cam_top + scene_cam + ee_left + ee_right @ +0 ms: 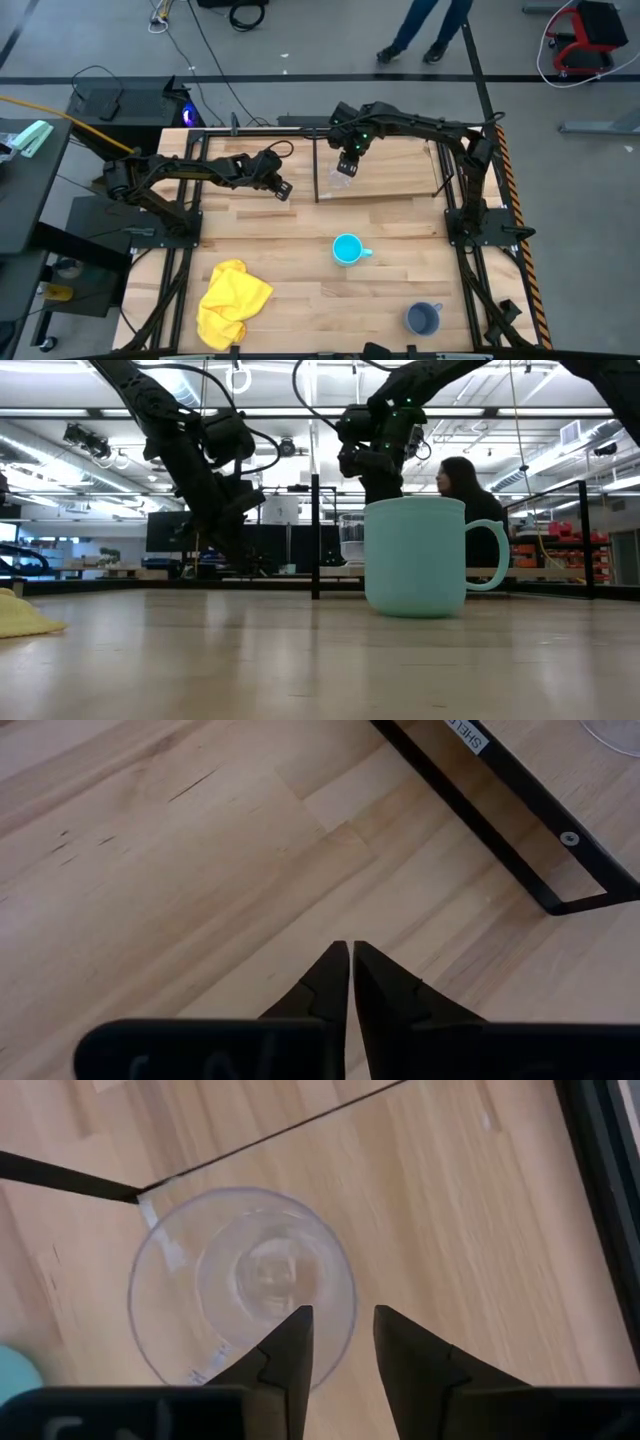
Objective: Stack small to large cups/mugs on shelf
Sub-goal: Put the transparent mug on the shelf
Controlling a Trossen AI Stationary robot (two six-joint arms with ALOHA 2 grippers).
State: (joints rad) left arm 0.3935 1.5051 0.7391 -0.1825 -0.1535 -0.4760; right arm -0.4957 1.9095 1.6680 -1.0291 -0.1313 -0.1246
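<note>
Left hand (281, 190) hovers over bare surface (300, 280), fingers pinched together, holding nothing. Right hand (347, 166) hangs above the clear cup (341, 181) on the shelf (390, 175), fingers a little apart, one over the rim. Cup looks light, thin, slippery; take it by the rim wall. Black upright (317, 170) stands close; cyan mug (347, 249) and grey mug (422, 319) sit well apart with room around.

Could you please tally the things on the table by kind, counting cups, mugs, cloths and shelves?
Clear cup: 1
Handled mugs: 2, cyan mug and grey-blue mug
Yellow cloth: 1
Shelf: 1
Total: 5
</note>
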